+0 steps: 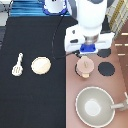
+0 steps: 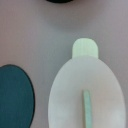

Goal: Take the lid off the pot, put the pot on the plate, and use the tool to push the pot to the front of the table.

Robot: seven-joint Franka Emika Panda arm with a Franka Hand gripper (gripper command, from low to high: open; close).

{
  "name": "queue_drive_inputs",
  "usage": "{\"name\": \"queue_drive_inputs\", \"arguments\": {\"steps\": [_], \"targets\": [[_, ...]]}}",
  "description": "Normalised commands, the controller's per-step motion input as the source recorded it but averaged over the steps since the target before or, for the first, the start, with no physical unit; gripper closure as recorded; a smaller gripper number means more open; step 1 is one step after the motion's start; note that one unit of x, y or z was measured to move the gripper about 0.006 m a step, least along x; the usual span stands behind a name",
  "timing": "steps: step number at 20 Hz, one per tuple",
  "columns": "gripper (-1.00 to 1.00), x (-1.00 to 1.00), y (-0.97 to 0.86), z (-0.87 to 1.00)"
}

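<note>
On the stove [image 1: 118, 82], gripper [image 1: 89, 48] above the pinkish-tan lidded pot [image 1: 85, 66].

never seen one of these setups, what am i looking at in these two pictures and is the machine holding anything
It is a robot arm at a table, seen by two cameras. One camera looks steeply down from above; the other sits on the arm's hand and shows a close patch below it.

In the overhead view the gripper, the arm's two-finger hand, is above the pot, which stands on the brownish stove panel with its lid on. Nothing appears to be held.

On the black table lie a cream spatula, the tool, and beside it a tan plate. A large grey pan sits on the stove toward the exterior view's bottom.

The wrist view shows the lid close up, and a dark burner beside the pot.
</note>
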Motion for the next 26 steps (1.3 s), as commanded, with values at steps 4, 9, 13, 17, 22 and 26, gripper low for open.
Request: {"name": "queue_drive_inputs", "arguments": {"steps": [4,9,13,17,22,26], "targets": [[-1.0,0.34,0.14,-0.53],[-1.0,0.11,0.26,-0.47],[-1.0,-0.01,0.28,-0.44],[-1.0,-0.07,0.32,-0.31],[1.0,-0.01,0.21,-0.01],[1.0,0.0,0.07,0.0]]}}
